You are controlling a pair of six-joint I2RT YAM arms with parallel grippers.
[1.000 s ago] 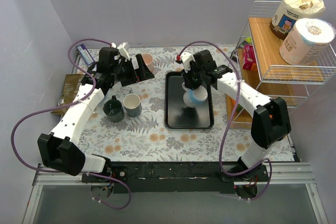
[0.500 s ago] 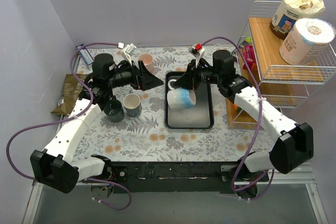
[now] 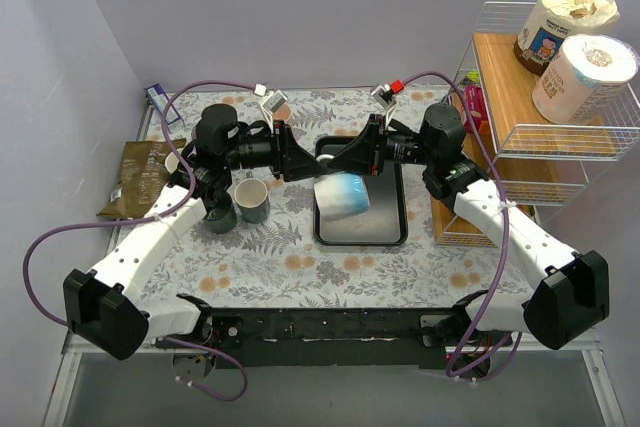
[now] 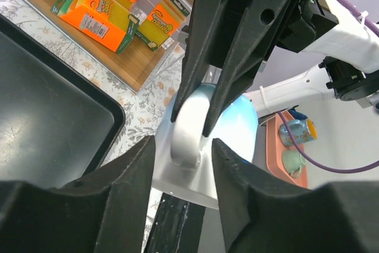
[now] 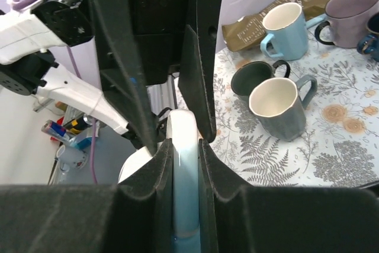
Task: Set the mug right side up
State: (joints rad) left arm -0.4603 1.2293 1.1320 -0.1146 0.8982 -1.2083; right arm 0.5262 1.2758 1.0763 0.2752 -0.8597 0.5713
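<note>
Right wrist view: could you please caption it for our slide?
Right gripper pinching the white-and-blue mug by its handle; left gripper open opposite.

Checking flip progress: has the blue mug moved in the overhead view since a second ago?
Yes. The mug, held by the right gripper, shifted left, from the middle of the tray to its left edge.

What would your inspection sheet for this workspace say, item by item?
Surface: floral table with a black tray on it.
Job's things: mug, tilted, held above the tray.
Clutter: dark green mug and grey mug, left of the tray.
Grippers: right gripper shut on the mug's handle; left gripper open at the handle.
Cables: purple cables loop off both arms.
Surroundings: wire shelf with paper roll; brown bag.
</note>
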